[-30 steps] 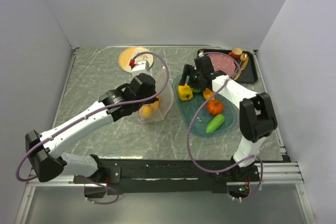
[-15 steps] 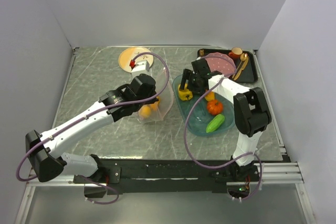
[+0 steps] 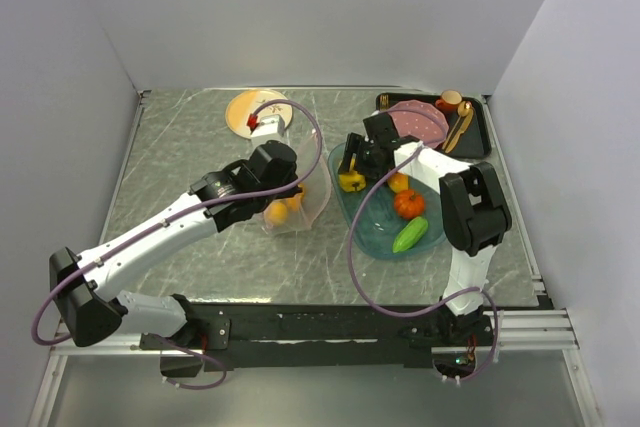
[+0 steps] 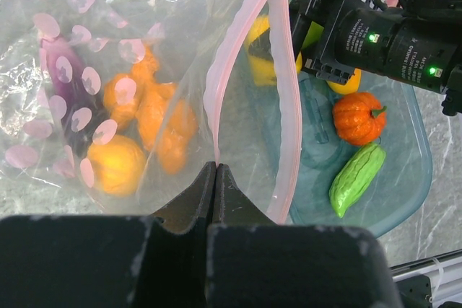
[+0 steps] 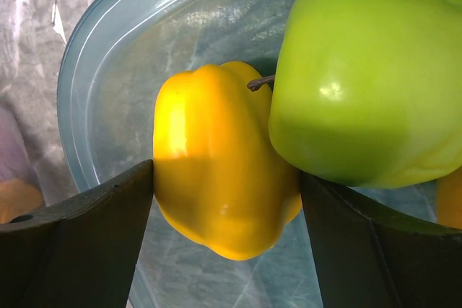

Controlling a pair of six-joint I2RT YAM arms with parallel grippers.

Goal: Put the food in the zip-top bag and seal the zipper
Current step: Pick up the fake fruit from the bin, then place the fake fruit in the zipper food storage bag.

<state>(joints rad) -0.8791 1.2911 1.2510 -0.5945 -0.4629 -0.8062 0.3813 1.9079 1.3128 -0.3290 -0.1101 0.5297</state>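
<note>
While the left gripper (image 4: 216, 178) is still pinching the rim of the zip-top bag (image 4: 108, 106) at the bottom centre of the left wrist view, jaws fully together, the bag is staying put just left of centre overhead. The orange pieces (image 4: 155, 117) and the purple eggplant (image 4: 54, 81) are already lying inside, and the zipper (image 4: 245, 41) is gaping apart. Further right, the right gripper (image 5: 226, 178) has been swinging in over the upper-left end of the teal tray (image 5: 94, 70) and lowering. Its wide jaws are now narrowing onto the yellow pepper (image 5: 216, 156), a finger (image 5: 86, 236) touching each flank, with the green apple (image 5: 368, 70) leaning against the pepper's right side. The pepper is still sitting on the tray. Another transfer seems to be starting. The tomato (image 4: 359, 117) and cucumber (image 4: 357, 178) are waiting at right, and sealing is still ahead.
</note>
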